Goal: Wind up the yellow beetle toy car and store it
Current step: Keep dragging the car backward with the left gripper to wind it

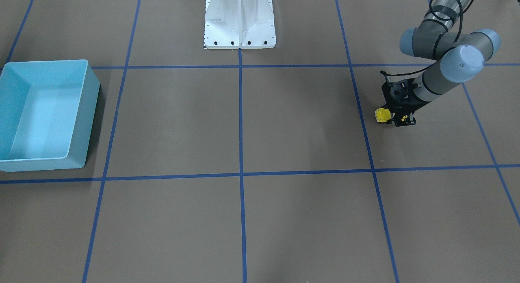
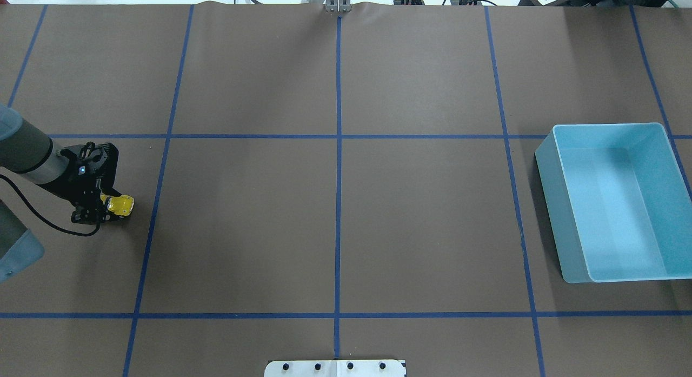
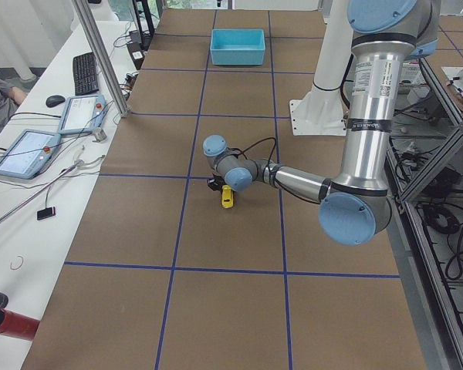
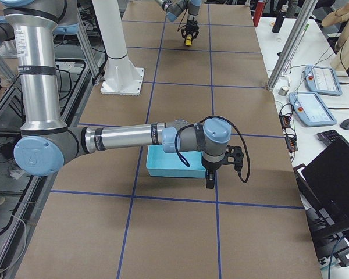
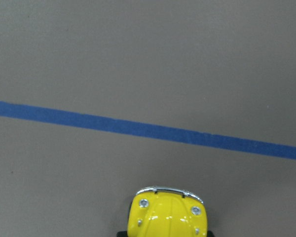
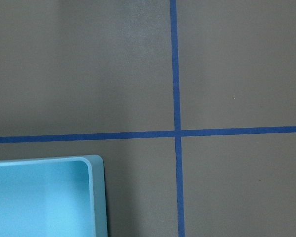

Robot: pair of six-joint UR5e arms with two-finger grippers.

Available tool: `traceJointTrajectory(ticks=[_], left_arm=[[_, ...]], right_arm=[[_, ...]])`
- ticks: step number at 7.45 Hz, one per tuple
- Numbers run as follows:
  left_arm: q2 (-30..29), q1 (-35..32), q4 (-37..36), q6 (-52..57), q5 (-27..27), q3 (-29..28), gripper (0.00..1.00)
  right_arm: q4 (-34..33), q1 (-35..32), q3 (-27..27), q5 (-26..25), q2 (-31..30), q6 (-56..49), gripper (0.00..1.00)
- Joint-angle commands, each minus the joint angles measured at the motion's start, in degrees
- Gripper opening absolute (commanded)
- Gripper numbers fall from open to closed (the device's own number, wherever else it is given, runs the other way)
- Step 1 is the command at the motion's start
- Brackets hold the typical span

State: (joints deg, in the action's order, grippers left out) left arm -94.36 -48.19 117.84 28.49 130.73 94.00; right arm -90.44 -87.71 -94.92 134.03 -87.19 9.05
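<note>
Half the tiny yellow beetle toy car [image 5: 166, 213] is cut off in the left wrist view, its rear clamped by the left gripper [image 2: 106, 206] on the brown table covering [image 2: 243, 231], well apart from the light blue plastic bin [image 2: 605, 126]; the right gripper [image 4: 210, 184] has its jaws wide open

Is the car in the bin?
No, the car sits at the left end effector, across the table from the bin.

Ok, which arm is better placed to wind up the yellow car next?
Left. The left gripper sits at the yellow beetle toy car; the right gripper hangs far off beside the light blue bin.
</note>
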Motion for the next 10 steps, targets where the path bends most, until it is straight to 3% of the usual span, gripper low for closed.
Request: traceJointTrajectory(ticks=[1, 8, 9, 10], left_arm=[[0.3, -0.3, 1.4, 0.1, 1.2, -1.2, 0.0], [0.8, -1.2, 3.5, 0.5, 1.3, -2.2, 0.0], [0.8, -1.2, 3.5, 0.6, 1.4, -2.2, 0.67], [0.8, -1.2, 4.6, 0.6, 1.5, -2.2, 1.0]], right_arm=[[0.0, 0.0, 0.0, 0.0, 0.0, 0.0, 1.0], [-0.1, 0.1, 0.6, 0.0, 0.7, 0.0, 1.0], [-0.1, 0.1, 0.6, 0.0, 0.8, 0.0, 1.0], [-0.1, 0.1, 0.7, 0.0, 0.8, 0.0, 1.0]])
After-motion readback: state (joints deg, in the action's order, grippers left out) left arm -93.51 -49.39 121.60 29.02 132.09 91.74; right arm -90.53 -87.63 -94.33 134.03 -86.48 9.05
